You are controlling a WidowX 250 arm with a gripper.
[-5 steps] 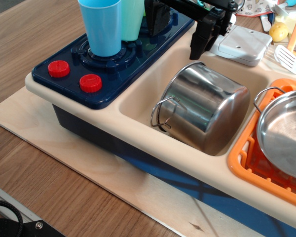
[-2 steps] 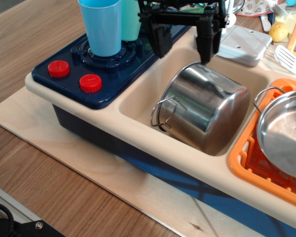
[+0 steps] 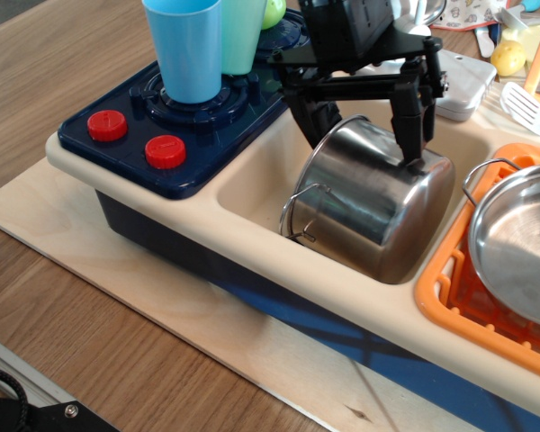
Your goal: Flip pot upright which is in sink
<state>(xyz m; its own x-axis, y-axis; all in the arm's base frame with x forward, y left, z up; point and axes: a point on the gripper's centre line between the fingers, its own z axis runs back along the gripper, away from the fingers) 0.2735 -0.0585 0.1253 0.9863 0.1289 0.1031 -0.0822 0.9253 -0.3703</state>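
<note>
My black two-fingered tool (image 3: 360, 121) hangs spread wide over the shiny cylindrical stainless-steel pot (image 3: 373, 200), gripping nothing, one finger down by the pot's rim end on the stove side and the other finger (image 3: 410, 117) with its tip touching or just above the pot's curved wall near the closed bottom. Directly beneath my tool, the pot lies on its side in the rectangular beige plastic sink (image 3: 252, 175), its mouth turned toward the near front corner and its thin wire loop handle (image 3: 299, 214) sticking out at that end (the base end leans against the sink wall next to the rack). Past the pot's base from my tool sits the orange plastic dish rack (image 3: 441, 292), carrying a wide shallow steel pan (image 3: 520, 254) lying open side up. On the other side of my tool is the dark blue toy stovetop (image 3: 130, 144) with two red round knobs (image 3: 137, 138), and a light blue plastic cup (image 3: 188, 45) stands on its burner with a mint green cup (image 3: 244, 31) just behind it. The whole unit rests on a pale plywood board (image 3: 162, 310) on the wooden table (image 3: 54, 54).
</note>
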